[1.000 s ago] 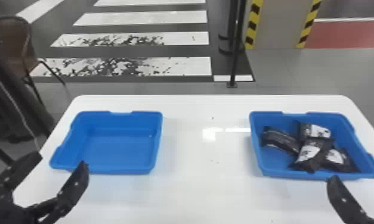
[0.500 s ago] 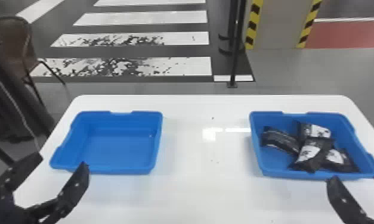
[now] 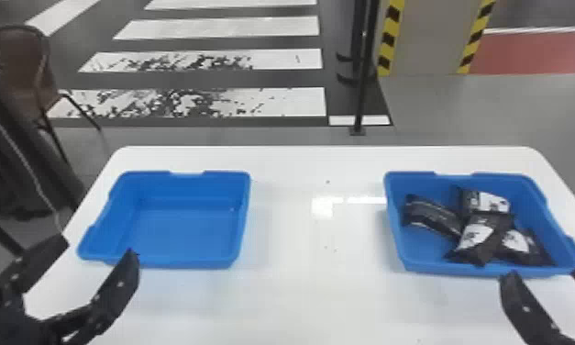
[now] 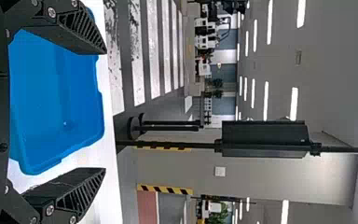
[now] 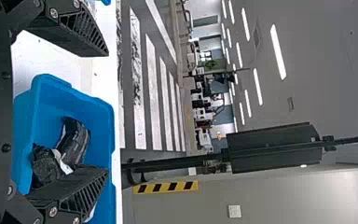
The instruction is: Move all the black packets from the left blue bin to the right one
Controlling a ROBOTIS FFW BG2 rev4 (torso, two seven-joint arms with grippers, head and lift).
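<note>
Packets (image 3: 488, 238), black and wrinkly, lie in the right blue bin (image 3: 465, 269) by the surface's (image 3: 318, 293) right edge, the left blue bin (image 3: 180, 234) by its left, and left hand (image 3: 99, 250) and right hand (image 3: 545, 274) are wide.

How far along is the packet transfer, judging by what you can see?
It looks done: the left blue bin is empty, and four black packets are visible in the right blue bin. Nothing is in hand; both pairs of jaws stand open. No packet appears left to move.
</note>
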